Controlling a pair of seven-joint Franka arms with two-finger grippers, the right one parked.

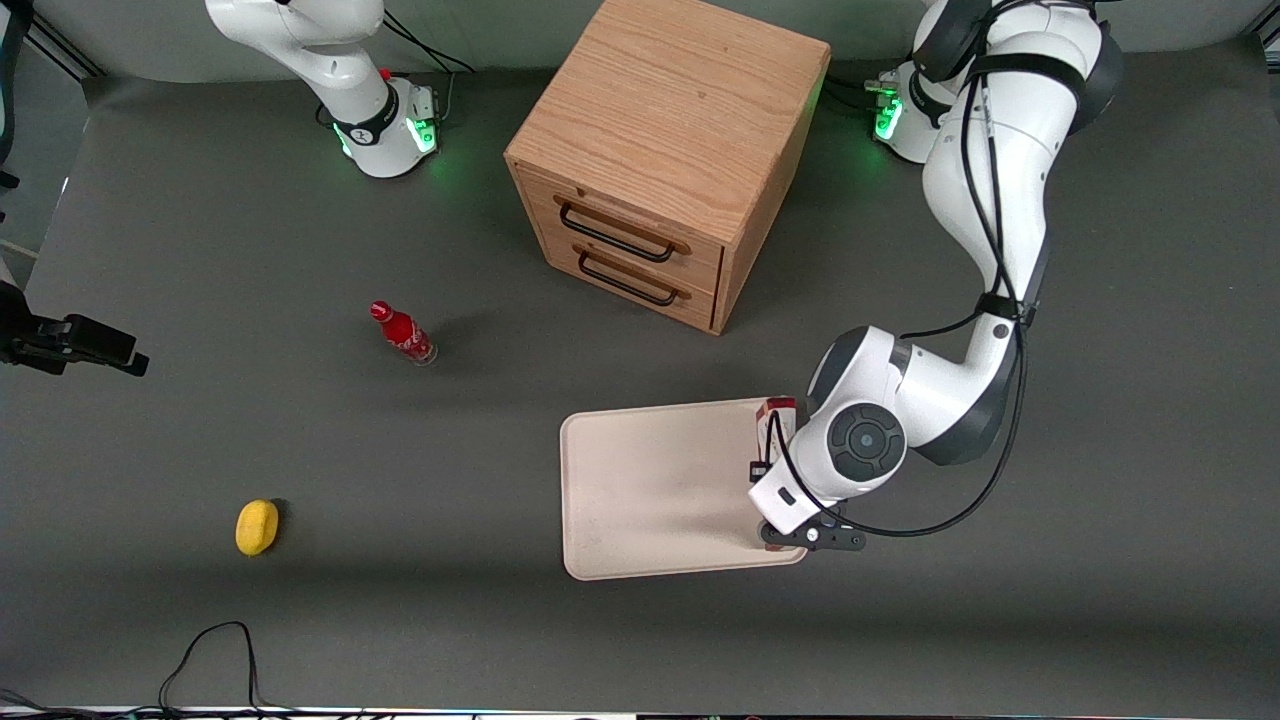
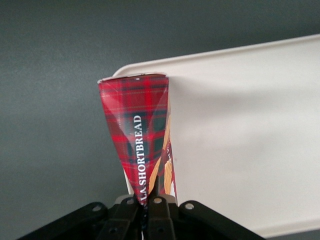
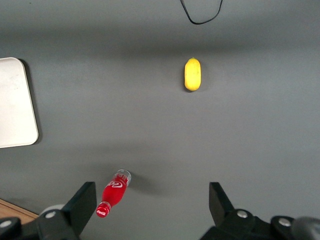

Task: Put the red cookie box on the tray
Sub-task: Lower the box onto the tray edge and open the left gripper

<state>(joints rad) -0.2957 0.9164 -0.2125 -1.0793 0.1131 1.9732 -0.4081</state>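
Note:
The red cookie box [image 2: 140, 130], a tartan carton with cookie pictures, is gripped around its middle and seen edge-on. My left gripper [image 2: 150, 200] is shut on it. From the front, the gripper [image 1: 790, 475] sits under the wrist, over the edge of the cream-white tray [image 1: 650, 490] toward the working arm's end. Only a thin strip of the box [image 1: 778, 418] shows there. In the left wrist view, one end of the box hangs over a rounded corner of the tray [image 2: 240, 150]. Whether the box touches the tray cannot be told.
A wooden two-drawer cabinet [image 1: 670, 150] stands farther from the front camera than the tray. A small red bottle [image 1: 402, 333] and a yellow lemon-like object [image 1: 257, 527] lie toward the parked arm's end. A black cable [image 1: 215, 650] loops near the table's front edge.

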